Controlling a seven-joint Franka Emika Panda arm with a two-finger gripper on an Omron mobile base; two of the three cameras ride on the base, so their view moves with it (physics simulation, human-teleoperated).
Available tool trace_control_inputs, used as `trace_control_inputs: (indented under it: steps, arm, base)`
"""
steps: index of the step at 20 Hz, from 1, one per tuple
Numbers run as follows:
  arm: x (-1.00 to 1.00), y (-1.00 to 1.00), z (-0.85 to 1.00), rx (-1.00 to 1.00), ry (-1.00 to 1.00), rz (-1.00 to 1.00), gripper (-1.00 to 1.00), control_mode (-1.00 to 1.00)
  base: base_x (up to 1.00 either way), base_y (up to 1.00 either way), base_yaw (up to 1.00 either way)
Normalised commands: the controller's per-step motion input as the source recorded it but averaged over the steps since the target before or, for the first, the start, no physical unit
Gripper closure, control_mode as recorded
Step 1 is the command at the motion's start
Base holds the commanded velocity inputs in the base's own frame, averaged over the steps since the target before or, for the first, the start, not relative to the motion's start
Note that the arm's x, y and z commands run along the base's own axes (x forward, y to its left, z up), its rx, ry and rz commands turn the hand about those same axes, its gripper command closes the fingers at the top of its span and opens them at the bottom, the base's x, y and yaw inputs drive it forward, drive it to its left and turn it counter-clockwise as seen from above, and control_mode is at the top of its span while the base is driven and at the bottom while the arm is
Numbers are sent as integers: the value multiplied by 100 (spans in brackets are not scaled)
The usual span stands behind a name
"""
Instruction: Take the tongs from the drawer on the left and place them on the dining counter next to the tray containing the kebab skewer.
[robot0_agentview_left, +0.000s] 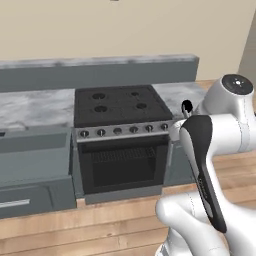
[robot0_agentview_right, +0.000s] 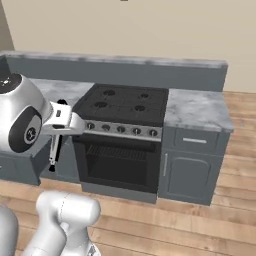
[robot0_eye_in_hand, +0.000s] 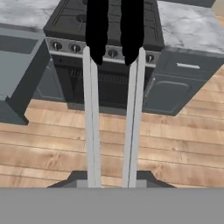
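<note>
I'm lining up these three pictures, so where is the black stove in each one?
Left base view: black stove at centre, just left of the arm.
Right base view: centre, slightly right of the arm.
Hand view: along the top edge, centre-left.
Shared landmark: the knob row on its front.

A glossy white arm of rounded segments, with dark joint bands and a grey-capped joint.
</note>
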Motion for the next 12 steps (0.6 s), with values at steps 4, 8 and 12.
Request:
trace_control_inputs:
  steps: [4, 8, 12]
  arm:
    - [0, 0, 0, 0, 0, 0, 100, 100]
    - [0, 0, 0, 0, 0, 0, 100, 100]
    - [0, 0, 0, 0, 0, 0, 100, 100]
  base:
    - [0, -98, 0]
    - [0, -100, 0]
    - [0, -100, 0]
